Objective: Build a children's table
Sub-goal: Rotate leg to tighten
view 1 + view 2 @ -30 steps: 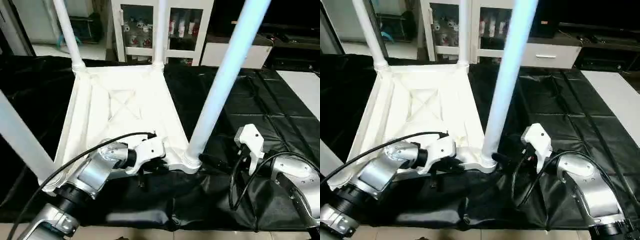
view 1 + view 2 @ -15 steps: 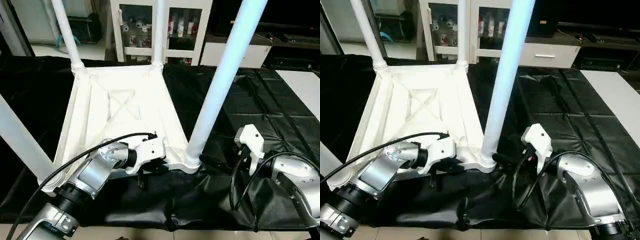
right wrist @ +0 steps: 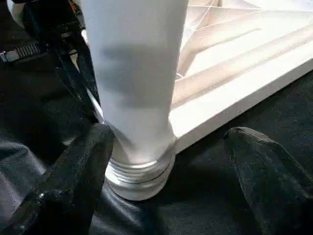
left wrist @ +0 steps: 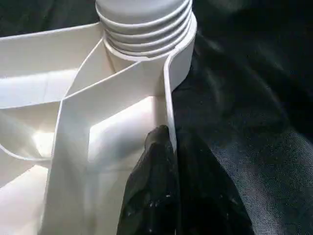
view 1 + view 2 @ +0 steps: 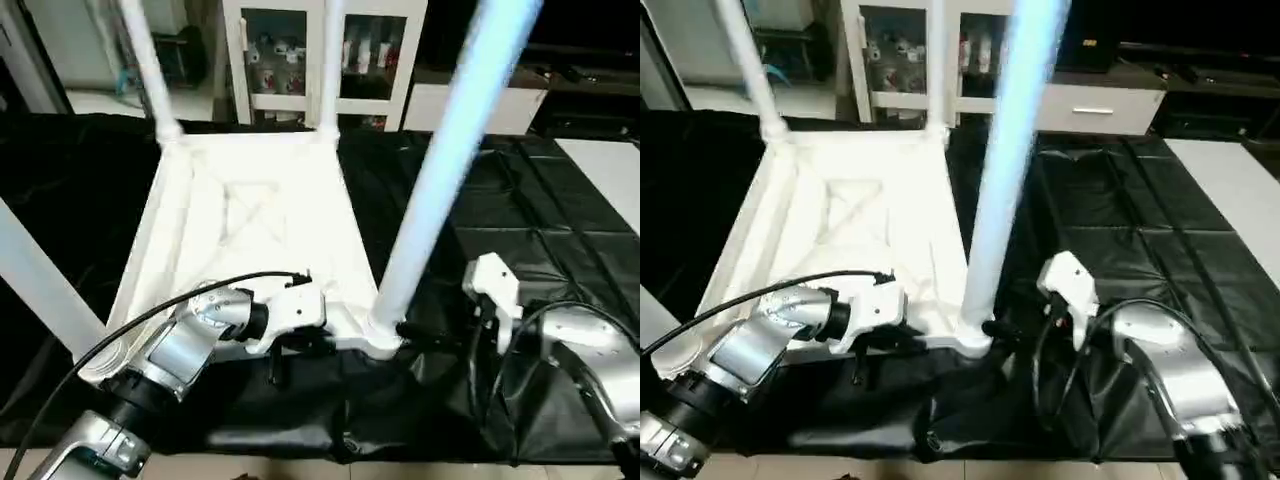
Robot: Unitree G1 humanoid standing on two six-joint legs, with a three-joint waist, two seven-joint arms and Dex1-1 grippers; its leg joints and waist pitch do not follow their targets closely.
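Observation:
The children's table lies upside down on black cloth, its white ribbed tabletop (image 5: 250, 230) facing up. Legs stand upright in its corner sockets: the far left leg (image 5: 150, 60), the far right leg (image 5: 328, 60), the near left leg (image 5: 40, 290) and the near right leg (image 5: 440, 170). My left gripper (image 4: 168, 147) is shut on the thin near rim of the tabletop, just beside the near right socket (image 4: 146, 44). At the foot of the near right leg (image 3: 137, 73) my right gripper (image 3: 170, 132) stands open, one finger on each side and neither touching it.
Black cloth (image 5: 520, 200) covers the work surface around the table. A flat white board (image 5: 605, 180) lies at the right edge. A white glass-door cabinet (image 5: 300, 50) stands behind. A black cable (image 5: 180, 305) arcs over my left forearm.
The table has shifted a little. Both grippers keep their places at the tabletop's near right corner.

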